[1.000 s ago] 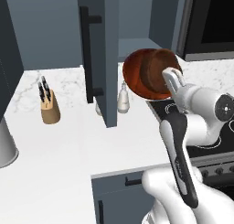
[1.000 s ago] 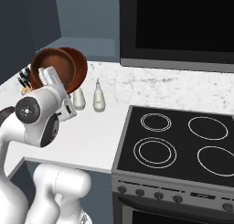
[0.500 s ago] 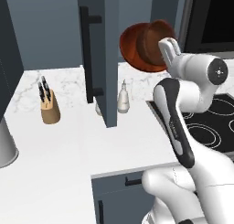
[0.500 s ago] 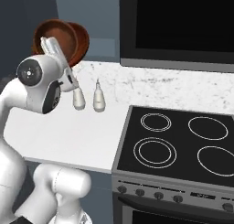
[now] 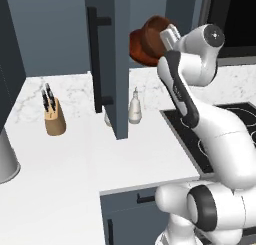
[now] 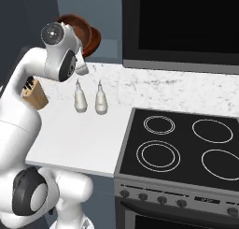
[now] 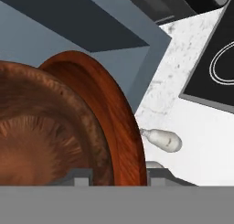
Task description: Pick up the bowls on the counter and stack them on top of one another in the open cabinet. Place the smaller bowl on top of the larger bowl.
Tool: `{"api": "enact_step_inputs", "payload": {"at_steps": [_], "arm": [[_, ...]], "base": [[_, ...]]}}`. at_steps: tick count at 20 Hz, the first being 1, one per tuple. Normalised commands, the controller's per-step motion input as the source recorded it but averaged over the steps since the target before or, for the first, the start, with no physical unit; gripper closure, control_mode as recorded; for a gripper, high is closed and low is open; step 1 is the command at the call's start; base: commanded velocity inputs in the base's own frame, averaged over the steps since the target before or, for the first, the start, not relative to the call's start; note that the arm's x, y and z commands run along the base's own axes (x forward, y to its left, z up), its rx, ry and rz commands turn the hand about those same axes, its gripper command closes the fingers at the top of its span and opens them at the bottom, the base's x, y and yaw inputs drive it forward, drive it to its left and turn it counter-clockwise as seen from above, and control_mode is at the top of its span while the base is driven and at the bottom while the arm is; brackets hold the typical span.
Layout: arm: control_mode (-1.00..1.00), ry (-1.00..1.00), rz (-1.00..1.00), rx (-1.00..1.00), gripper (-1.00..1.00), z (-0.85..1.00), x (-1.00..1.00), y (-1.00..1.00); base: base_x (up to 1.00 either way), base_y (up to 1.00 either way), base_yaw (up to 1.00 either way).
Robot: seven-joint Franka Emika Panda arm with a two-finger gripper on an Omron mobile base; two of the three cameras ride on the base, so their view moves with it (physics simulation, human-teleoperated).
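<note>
The end effector (image 5: 167, 35) is raised high beside the open cabinet (image 5: 117, 64), its two fingers partly closed across the rim of the larger bowl (image 5: 141, 45), which it carries on edge, well above the counter (image 5: 75, 159). In the hand view the reddish rim sits between the finger tips, and a darker brown rounded form fills the space to its left. That may be the smaller bowl (image 5: 156, 26) nested with it, though I cannot tell whether it is a second bowl or the inside of the first.

So the pick-up looks done for at least one bowl. Setting it on the cabinet shelf is left, and the stacking cannot be confirmed.

Counted: one bowl for certain, perhaps two; two pale shaker bottles (image 6: 80, 97) (image 6: 101, 101) at the far side of the counter; one knife block (image 5: 54, 121) to the left; one black stovetop (image 6: 186, 144) to the right.
</note>
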Motion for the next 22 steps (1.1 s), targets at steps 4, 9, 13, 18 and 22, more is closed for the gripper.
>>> {"api": "enact_step_inputs", "payload": {"at_steps": [4, 9, 13, 18, 22], "arm": [[-1.00, 0.10, 0.00, 0.00, 1.00, 0.00, 0.75, 0.01], [-1.00, 0.05, 0.00, 0.00, 1.00, -0.09, 0.79, 0.07], [-1.00, 0.00, 0.00, 0.00, 1.00, -0.06, 0.95, 0.20], [-1.00, 0.00, 0.00, 0.00, -1.00, -0.01, 0.90, 0.21], [-1.00, 0.00, 0.00, 0.00, -1.00, 0.00, 0.09, 0.00]], "base": [[0.00, 0.00, 0.00], [0.00, 0.00, 0.00], [0.00, 0.00, 0.00], [0.00, 0.00, 0.00], [0.00, 0.00, 0.00]]}}
